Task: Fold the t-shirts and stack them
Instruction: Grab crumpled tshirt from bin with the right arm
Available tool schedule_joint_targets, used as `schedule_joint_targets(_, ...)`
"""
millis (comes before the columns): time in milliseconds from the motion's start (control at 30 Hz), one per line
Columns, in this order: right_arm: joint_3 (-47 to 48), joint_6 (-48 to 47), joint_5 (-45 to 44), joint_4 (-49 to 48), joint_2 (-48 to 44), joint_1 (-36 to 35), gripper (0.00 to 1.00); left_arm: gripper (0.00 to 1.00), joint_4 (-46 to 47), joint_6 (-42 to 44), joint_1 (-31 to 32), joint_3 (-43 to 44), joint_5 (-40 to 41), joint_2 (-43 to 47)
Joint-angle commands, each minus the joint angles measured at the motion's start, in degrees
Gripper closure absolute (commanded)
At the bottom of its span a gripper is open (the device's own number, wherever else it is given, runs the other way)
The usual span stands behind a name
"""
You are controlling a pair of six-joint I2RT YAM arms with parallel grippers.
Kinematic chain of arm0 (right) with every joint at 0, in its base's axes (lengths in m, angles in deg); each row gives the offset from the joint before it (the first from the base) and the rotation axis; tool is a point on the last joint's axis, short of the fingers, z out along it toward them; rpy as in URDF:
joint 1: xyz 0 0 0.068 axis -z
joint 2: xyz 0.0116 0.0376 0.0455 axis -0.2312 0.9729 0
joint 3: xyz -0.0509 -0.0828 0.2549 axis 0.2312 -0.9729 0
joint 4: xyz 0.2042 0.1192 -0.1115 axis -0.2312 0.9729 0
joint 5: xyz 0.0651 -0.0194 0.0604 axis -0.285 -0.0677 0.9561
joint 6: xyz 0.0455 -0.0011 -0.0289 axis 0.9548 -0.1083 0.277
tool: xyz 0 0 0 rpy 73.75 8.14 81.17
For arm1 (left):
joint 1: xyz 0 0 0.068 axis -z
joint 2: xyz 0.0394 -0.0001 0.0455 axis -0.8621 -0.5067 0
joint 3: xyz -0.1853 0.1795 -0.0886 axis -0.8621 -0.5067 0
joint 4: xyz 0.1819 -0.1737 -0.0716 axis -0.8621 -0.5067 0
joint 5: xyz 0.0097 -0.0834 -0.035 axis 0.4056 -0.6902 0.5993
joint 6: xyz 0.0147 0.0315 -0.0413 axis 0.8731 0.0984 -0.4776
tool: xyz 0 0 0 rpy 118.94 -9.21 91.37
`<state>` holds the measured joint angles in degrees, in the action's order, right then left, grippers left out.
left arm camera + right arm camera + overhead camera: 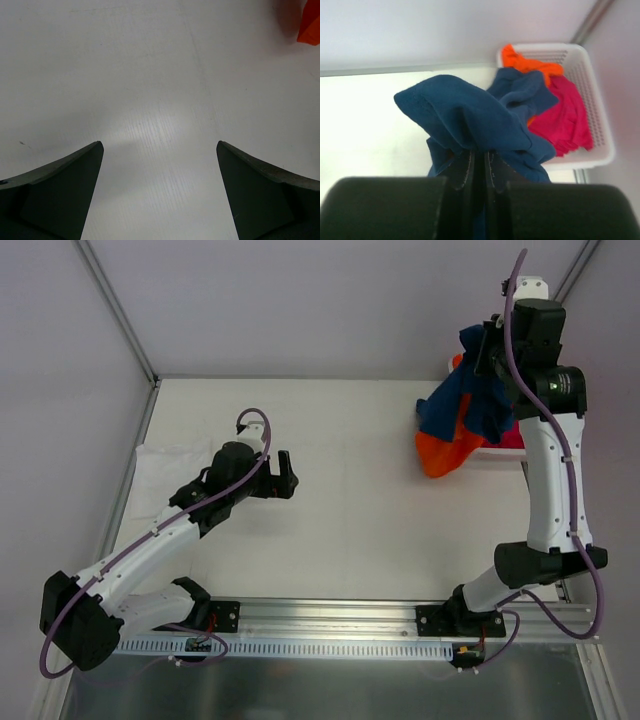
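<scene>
Navy blue soft cloth t-shirt (470, 117) hangs bunched and creased above the worktop's far right corner, pinched between the closed fingers of the right gripper (479, 159). The right wrist view shows the white plastic lattice basket (600, 125) with the crumpled magenta cloth t-shirt (565, 120) inside and the orange cloth t-shirt (530, 64) at its far rim; the top view mostly hides them. Left gripper (159, 145) is spread wide over the matte white worktop (150, 75).

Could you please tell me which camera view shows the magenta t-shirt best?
The right wrist view: the magenta t-shirt lies plainly in the white basket. The top external view shows only a sliver beside the right arm; the left wrist view shows none.
</scene>
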<state>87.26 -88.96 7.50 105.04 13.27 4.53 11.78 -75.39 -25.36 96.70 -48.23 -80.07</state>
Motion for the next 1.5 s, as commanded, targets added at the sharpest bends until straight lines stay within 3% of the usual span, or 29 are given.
schedule_joint_targets(0, 0.26, -1.8, -7.71, -1.07, 2.43, 0.84, 1.0, 0.01, 1.75, -0.96, 0.52, -1.32, -1.11, 2.19)
schedule_joint_targets(233, 14.83, -1.62, -13.59, -5.46, 16.74, 5.05, 1.0, 0.01, 1.67, -0.79, 0.43, -3.34, 0.56, 4.92)
schedule_joint_targets(400, 26.08, -7.14, -23.69, -14.77, 26.85, 6.82, 1.0, 0.01, 1.75, -0.78, 0.52, -2.99, 0.56, 3.08)
schedule_joint_targets(467, 26.45, -10.04, -25.11, -19.67, 27.22, 7.69, 1.0, 0.01, 1.67, -0.96, 0.52, -2.82, 0.48, 1.77)
schedule_joint_targets(767, 24.26, -12.34, -31.71, -27.0, 25.9, 17.71, 0.99, 0.01, 2.72, -2.19, 0.52, -0.8, -0.23, -5.45)
schedule_joint_targets(900, 23.91, -15.5, -34.35, -31.04, 26.43, 18.42, 1.0, 0.01, 3.42, -2.37, 0.43, -0.53, -0.66, -6.15)
schedule_joint_targets(1100, 14.78, -9.62, -29.61, -24.19, 25.73, 17.72, 1.0, 0.01, 4.83, -3.69, 0.52, -2.38, -2.15, -5.98)
schedule_joint_targets(1267, 2.06, -3.38, -20.04, -19.18, 24.06, 16.06, 1.0, 0.01, 4.92, -3.34, 0.52, -4.04, -2.86, -3.7)
schedule_joint_targets(1300, 1.06, -3.38, -19.24, -18.66, 24.14, 15.61, 0.93, 0.01, 4.83, -3.25, 0.52, -4.22, -2.86, -3.26)
schedule_joint_targets(1400, -0.35, -2.94, -15.99, -15.15, 25.02, 14.47, 0.19, 0.01, 4.83, -3.07, 0.52, -4.92, -3.56, -0.71)
schedule_joint_targets(1433, -0.53, -2.76, -15.2, -14.79, 25.11, 14.38, 0.1, 0.01, 4.83, -3.16, 0.52, -5.1, -3.74, -0.27)
schedule_joint_targets(1467, -0.62, -2.76, -13.97, -14.53, 25.02, 14.2, 0.07, 0.01, 4.74, -3.16, 0.52, -5.36, -3.65, 0.08)
